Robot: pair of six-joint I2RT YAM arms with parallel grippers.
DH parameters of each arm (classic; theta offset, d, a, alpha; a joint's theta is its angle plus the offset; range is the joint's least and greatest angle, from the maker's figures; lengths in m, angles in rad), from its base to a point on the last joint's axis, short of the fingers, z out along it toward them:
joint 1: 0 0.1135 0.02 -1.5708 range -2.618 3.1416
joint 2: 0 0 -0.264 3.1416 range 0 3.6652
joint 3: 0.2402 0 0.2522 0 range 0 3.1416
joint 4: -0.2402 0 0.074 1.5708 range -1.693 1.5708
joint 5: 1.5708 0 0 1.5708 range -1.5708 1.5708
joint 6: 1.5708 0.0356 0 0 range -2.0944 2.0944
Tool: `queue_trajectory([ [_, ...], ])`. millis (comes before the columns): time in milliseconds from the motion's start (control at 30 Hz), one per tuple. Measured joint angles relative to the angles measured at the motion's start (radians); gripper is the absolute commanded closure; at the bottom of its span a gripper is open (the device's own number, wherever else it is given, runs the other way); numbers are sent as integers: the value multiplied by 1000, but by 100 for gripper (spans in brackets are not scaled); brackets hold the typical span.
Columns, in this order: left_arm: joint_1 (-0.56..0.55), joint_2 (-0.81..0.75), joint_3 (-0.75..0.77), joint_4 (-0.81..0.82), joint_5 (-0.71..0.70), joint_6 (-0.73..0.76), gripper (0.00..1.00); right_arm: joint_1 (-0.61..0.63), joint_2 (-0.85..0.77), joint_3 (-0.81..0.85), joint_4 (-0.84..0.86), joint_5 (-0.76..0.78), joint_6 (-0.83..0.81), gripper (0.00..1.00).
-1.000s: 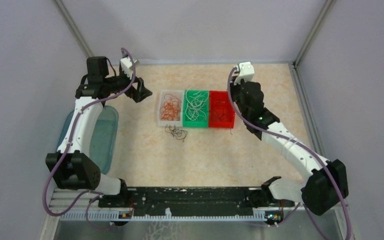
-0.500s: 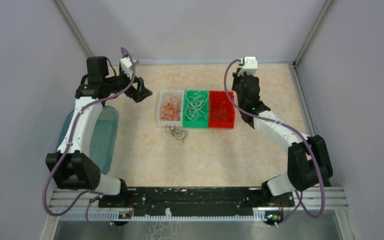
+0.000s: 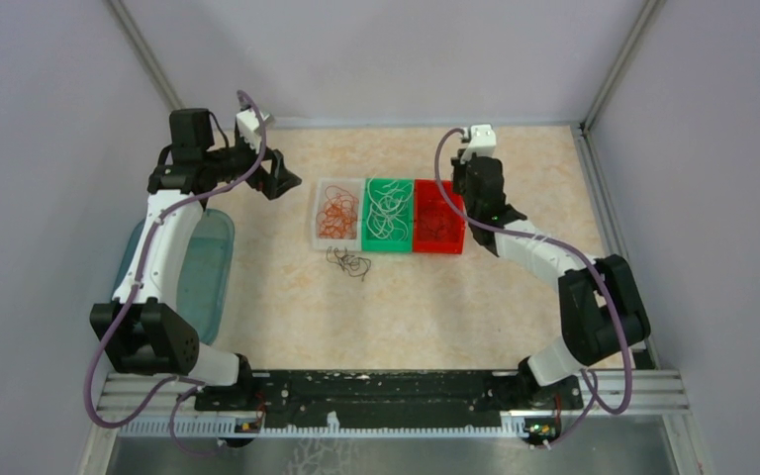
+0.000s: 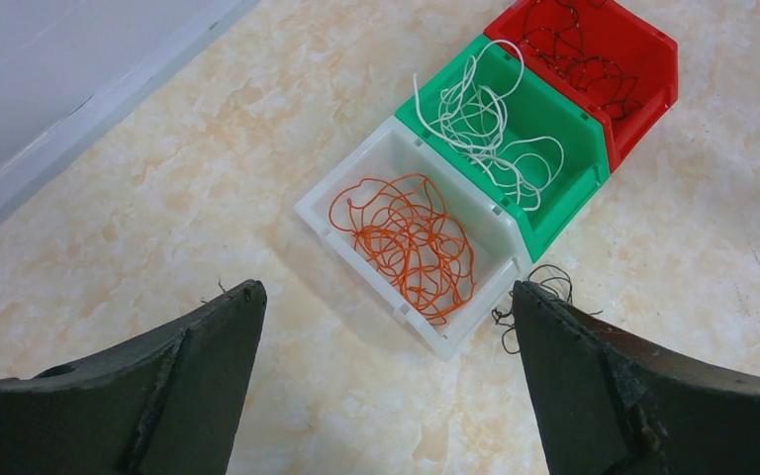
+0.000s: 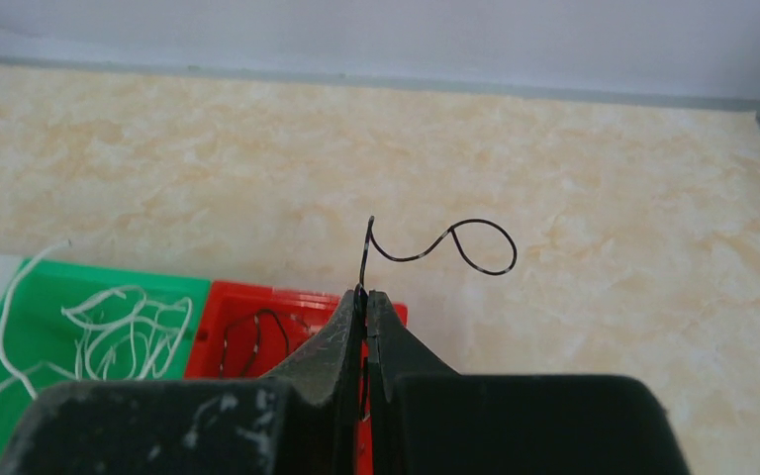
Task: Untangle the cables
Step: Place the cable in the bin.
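Three bins stand side by side: a white bin (image 3: 333,215) with orange cables (image 4: 411,242), a green bin (image 3: 387,214) with white cables (image 4: 480,119), and a red bin (image 3: 437,217) with black cables (image 4: 569,49). A small tangle of black cables (image 3: 349,262) lies on the table in front of the white bin. My right gripper (image 5: 365,294) is shut on a curly black cable (image 5: 455,242) and hovers over the red bin's far right side. My left gripper (image 4: 386,297) is open and empty, above the table left of the white bin.
A translucent blue tray (image 3: 203,267) lies at the left, under the left arm. Grey enclosure walls (image 3: 49,119) close in the back and both sides. A metal rail (image 3: 356,406) runs along the near edge.
The right arm has folded in, its elbow swinging back, and its gripper has moved a little left over the red bin with the black cable. The left arm has barely moved.
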Motion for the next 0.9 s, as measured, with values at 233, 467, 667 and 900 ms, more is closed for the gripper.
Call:
queue_trajectory([
  [233,0,0,0,0,2,0,1,6,21,-39,-86,-88,29,100],
  [467,0,0,0,1,3,-2,1,27,84,-25,-156,-182,61,100],
  [667,0,2,0,7,5,-4,1,37,159,19,-218,-244,115,100],
  [900,0,6,0,9,4,-4,1,39,270,95,-290,-261,185,100],
])
